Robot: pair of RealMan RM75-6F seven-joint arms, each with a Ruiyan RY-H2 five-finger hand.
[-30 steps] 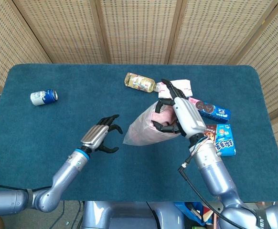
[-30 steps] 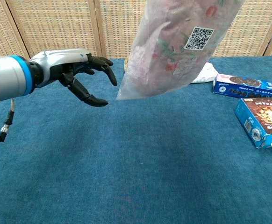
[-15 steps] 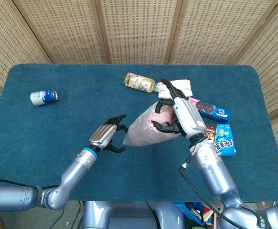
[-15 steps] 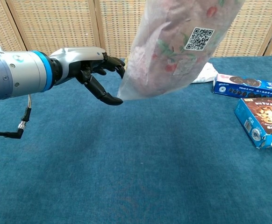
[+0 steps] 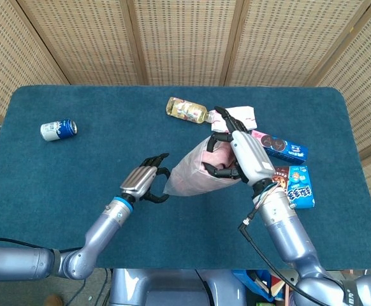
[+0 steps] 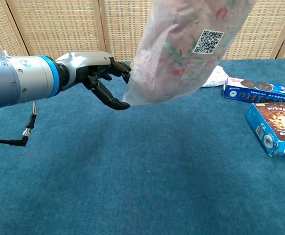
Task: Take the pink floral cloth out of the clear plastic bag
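Holding the bag (image 5: 195, 171) aloft by its mouth, cloth (image 6: 181, 54) inside, right hand (image 5: 240, 153) grips; left hand (image 5: 144, 182), fingers spread and empty, sits at the bag's lower corner, its long axis slanting down towards it.

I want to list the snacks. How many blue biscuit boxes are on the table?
2. One long box lies just right of the right robot hand. The other box lies just nearer the robot. More may be hidden behind the bag.
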